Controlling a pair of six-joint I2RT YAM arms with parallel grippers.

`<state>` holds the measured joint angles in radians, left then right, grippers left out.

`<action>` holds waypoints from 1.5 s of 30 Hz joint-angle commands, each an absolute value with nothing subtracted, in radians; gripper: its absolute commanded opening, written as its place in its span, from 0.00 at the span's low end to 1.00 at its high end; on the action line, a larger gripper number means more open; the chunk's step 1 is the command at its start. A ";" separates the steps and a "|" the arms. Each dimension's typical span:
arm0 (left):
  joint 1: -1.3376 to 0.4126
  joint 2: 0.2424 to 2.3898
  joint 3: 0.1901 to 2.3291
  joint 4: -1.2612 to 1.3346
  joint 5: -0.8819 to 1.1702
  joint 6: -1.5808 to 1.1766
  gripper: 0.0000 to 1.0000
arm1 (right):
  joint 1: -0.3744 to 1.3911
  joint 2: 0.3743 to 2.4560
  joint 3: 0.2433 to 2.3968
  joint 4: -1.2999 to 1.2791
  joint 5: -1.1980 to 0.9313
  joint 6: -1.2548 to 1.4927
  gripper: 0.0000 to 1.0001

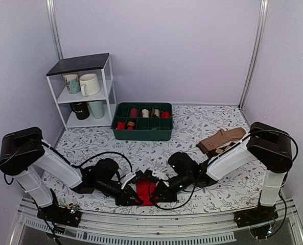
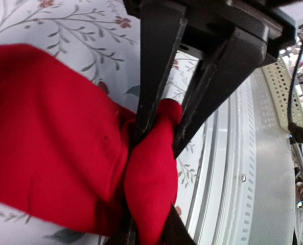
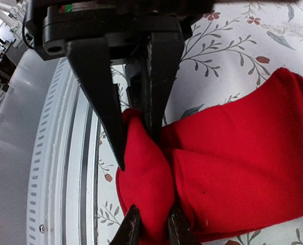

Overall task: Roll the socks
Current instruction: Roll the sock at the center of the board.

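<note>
You have the left gripper (image 2: 155, 140) and right gripper (image 3: 138, 148) both clamped, from either side, on the near end of the socks (image 1: 145, 194), which lie mid near edge of the counter (image 1: 202, 122), their long axis pointing to its far edge.

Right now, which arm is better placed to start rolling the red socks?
Neither clearly: the left hand and right hand both clamp the same bunched near end of the red socks. They should probably roll together.
</note>
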<state>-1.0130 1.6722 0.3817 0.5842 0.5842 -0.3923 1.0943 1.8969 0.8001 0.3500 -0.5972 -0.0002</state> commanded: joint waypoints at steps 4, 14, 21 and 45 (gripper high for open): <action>-1.023 1.459 0.364 0.358 0.368 -0.272 0.18 | 1.072 1.989 0.885 0.065 -0.646 0.102 0.12; -1.134 1.145 0.279 0.330 0.220 -0.127 0.18 | 1.026 2.075 1.029 -0.273 -0.787 0.188 0.12; -1.177 1.096 0.231 0.423 0.202 -0.069 0.22 | 1.015 2.146 1.134 -0.397 -0.817 0.255 0.13; -1.201 1.442 0.283 0.645 0.230 0.006 0.39 | 1.002 2.203 1.209 -0.505 -0.790 0.214 0.13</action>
